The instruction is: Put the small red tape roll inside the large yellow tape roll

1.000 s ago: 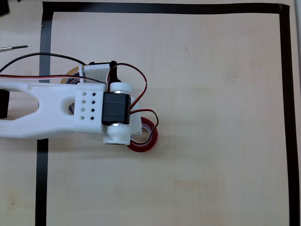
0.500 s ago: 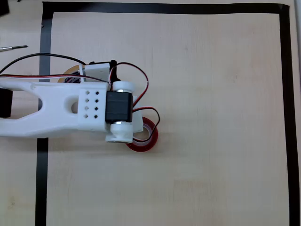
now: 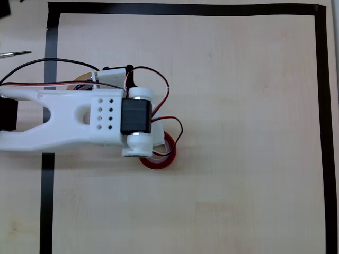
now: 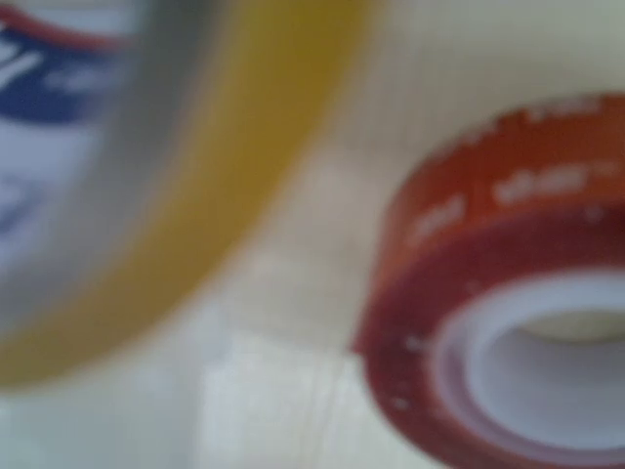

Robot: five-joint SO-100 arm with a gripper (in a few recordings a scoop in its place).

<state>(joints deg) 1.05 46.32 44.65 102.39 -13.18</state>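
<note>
Status: task not done. The small red tape roll [image 3: 161, 156] lies flat on the table [image 3: 238, 132], left of centre and nearer the left edge than the right, partly under the arm's wrist in the overhead view. It is outside the large yellow tape roll [image 3: 85, 79], of which a sliver shows above the arm, close to the table's left edge. In the wrist view the red roll [image 4: 508, 293] and the yellow roll [image 4: 195, 176] sit apart with bare table between them.

End effector: hidden beneath the arm in the overhead view; whether it is open, closed or gripping cannot be told.

Remaining, by judgement: secure the red roll, carry it left, lower it into the yellow ring.

Surroundings: 1 black tape border [image 3: 321, 106] framing the work area; red and black wires [image 3: 159, 90] looping over the wrist. Nothing lies between the 2 rolls.
</note>
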